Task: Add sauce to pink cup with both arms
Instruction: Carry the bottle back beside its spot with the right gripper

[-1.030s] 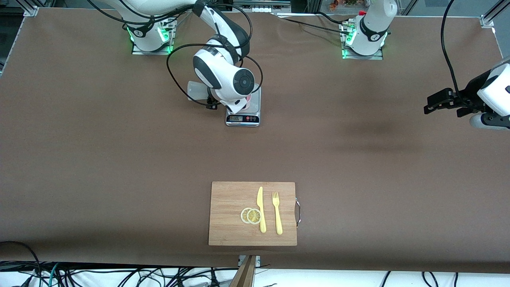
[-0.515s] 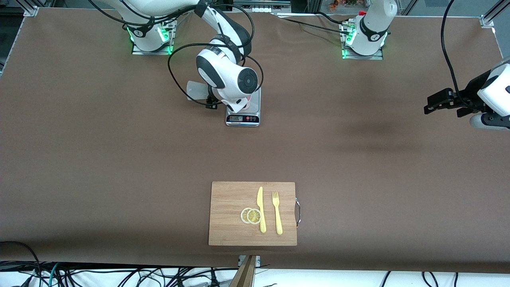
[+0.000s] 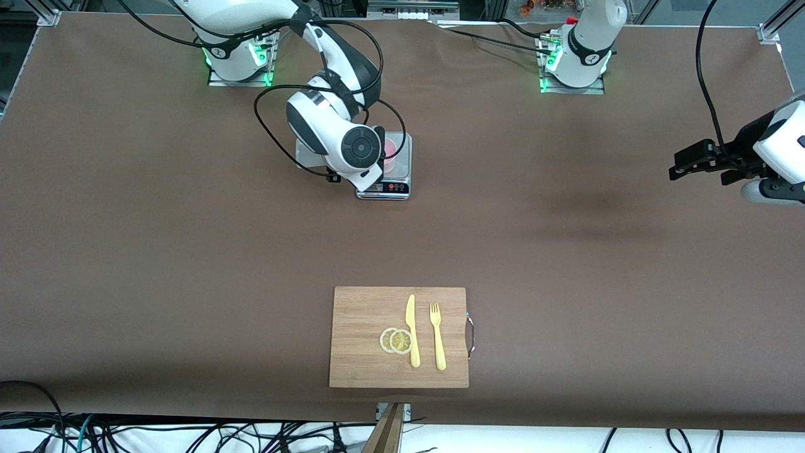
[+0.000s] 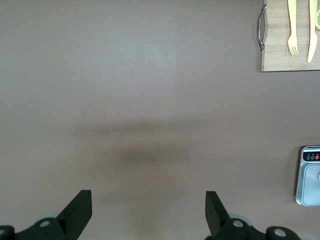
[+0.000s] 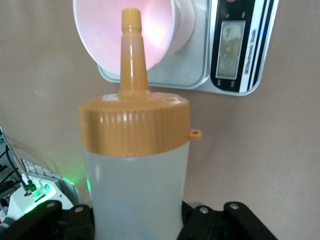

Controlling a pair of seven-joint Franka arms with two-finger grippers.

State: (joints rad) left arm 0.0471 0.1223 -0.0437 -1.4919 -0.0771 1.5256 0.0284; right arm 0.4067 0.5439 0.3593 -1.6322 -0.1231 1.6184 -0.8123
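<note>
Two arms work here. Right gripper [image 5: 135, 220] is closed on the sauce bottle [image 5: 135, 165], nozzle aimed into the pink cup [image 3: 390, 148] on the scale [image 3: 395, 186]. At three o'clock of the table [image 3: 566, 251], left gripper [image 4: 147, 210] waits with fingers apart.

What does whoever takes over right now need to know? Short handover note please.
Right gripper: jaws shut on the sauce bottle, tilted with its nozzle over the pink cup.
Left gripper: jaws open, empty, waiting above bare table at the left arm's end.
Pink cup stands on the scale. Cutting board with knife, fork and lemon slices lies nearer the front camera, untouched.
Done: bottle picked up and brought to the cup.
Left: I cannot tell whether any sauce is in the cup yet; check, finish squeezing if needed, then put the bottle down.
</note>
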